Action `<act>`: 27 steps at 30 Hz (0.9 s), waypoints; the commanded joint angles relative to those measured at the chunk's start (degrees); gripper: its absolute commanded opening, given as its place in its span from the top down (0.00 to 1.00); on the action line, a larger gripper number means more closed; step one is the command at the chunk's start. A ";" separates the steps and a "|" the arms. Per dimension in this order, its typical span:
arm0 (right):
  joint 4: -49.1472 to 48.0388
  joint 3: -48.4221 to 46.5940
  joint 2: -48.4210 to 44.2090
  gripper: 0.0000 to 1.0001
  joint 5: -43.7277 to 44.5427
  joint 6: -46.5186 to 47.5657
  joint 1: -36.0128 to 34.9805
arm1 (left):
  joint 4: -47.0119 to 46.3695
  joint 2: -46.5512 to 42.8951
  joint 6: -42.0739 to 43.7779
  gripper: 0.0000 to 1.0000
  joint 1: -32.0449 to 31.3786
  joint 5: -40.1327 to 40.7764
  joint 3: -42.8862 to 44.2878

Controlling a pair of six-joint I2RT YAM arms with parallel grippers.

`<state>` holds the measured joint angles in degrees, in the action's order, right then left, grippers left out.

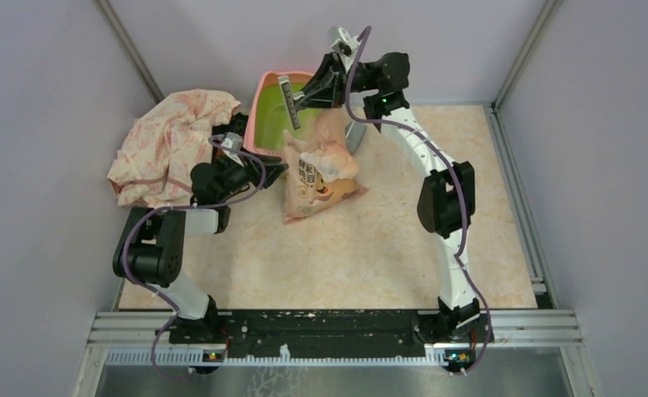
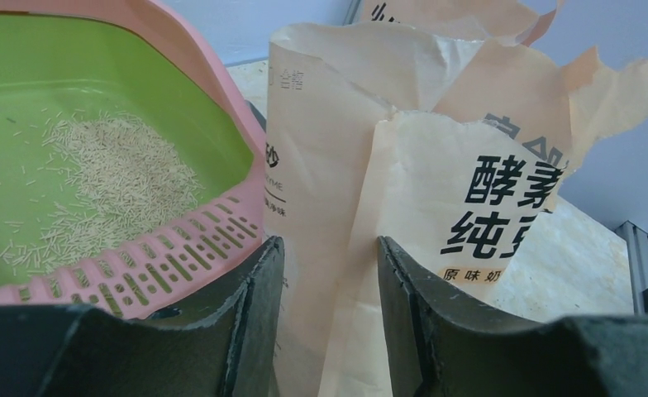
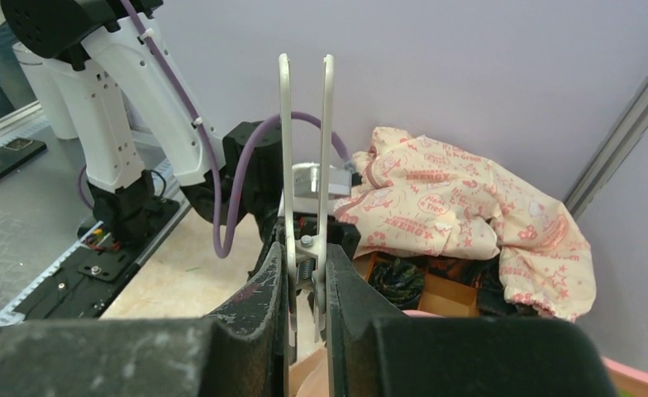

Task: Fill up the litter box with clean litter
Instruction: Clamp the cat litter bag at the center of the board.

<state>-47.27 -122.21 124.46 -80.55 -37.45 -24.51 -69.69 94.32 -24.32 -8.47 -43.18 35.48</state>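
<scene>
The litter box, pink rim and lime-green inside, stands tilted at the back centre. In the left wrist view its perforated rim is close, and a thin patch of pale tan litter lies inside. The peach bag with Chinese lettering stands beside it, its top torn open. My left gripper is open at the bag's left edge, with bag paper showing in the gap. My right gripper is above the box, shut on a light grey scoop, gripping its two flat handle arms.
A crumpled cream cloth with pink print lies at the back left over a cardboard box. A grey object stands just right of the bag. Aluminium frame posts and walls close in the back and sides.
</scene>
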 commanded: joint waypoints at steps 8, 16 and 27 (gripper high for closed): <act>-9.35 -1.16 1.55 1.00 -0.78 -6.58 0.89 | -0.69 -5.22 -0.16 0.14 1.35 -3.86 -0.43; -11.33 -1.96 1.97 1.00 -0.95 -8.79 1.21 | -2.83 -1.79 -1.36 0.16 1.26 -5.28 1.61; -12.21 -3.95 3.13 1.00 -1.19 -10.51 1.66 | -7.27 5.68 -3.34 0.28 0.74 -7.19 6.97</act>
<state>-56.38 -122.80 126.63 -81.62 -46.85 -23.44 -72.49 98.50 -26.61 -7.40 -48.29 40.38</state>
